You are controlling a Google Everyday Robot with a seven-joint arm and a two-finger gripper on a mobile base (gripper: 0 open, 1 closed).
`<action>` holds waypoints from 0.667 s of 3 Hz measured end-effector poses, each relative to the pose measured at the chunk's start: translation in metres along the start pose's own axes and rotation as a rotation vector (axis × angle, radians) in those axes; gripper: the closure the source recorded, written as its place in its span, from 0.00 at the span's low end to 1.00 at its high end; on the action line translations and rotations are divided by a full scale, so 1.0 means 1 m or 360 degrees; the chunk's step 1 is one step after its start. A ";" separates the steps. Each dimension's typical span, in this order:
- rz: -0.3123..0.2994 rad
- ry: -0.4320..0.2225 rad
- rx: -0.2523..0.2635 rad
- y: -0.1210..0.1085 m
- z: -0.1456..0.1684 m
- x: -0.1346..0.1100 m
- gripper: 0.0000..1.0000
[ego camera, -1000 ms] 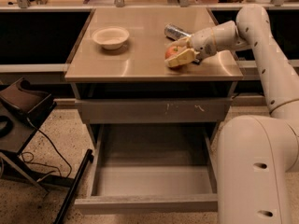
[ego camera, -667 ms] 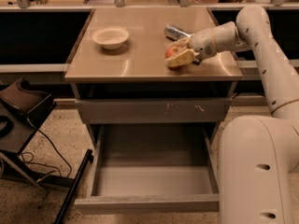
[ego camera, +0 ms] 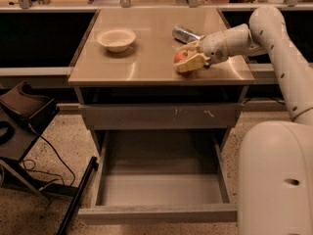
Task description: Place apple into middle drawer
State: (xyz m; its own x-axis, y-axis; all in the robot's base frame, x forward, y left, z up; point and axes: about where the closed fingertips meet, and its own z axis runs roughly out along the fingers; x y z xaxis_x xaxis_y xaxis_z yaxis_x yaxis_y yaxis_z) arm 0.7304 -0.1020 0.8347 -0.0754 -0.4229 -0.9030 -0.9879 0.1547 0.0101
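Apple [ego camera: 180, 56] — red, yellow-patched — clasped by pincer [ego camera: 183, 59] near front of the counter [ego camera: 137, 65].

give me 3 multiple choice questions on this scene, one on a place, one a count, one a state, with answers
1. Where is the apple?
A) on the floor
B) on the countertop, at the claw
C) on a shelf

2. How many loose things lie on the countertop?
A) one
B) three
C) five

3. The drawer with the plain front is
A) pulled open
B) pushed shut
C) missing

Answers:
1 B: the apple sits near the countertop's right front edge, with the claw right at it.
2 B: the bowl, the can and the apple.
3 A: it juts out towards the camera with its grey inside showing.
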 end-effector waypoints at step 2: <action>-0.0173 0.0025 0.0208 0.006 -0.051 -0.014 1.00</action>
State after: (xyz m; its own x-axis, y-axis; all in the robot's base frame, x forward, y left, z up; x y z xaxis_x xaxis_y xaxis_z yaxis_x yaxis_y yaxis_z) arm 0.7188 -0.1408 0.8693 0.0279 -0.4571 -0.8890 -0.9643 0.2219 -0.1443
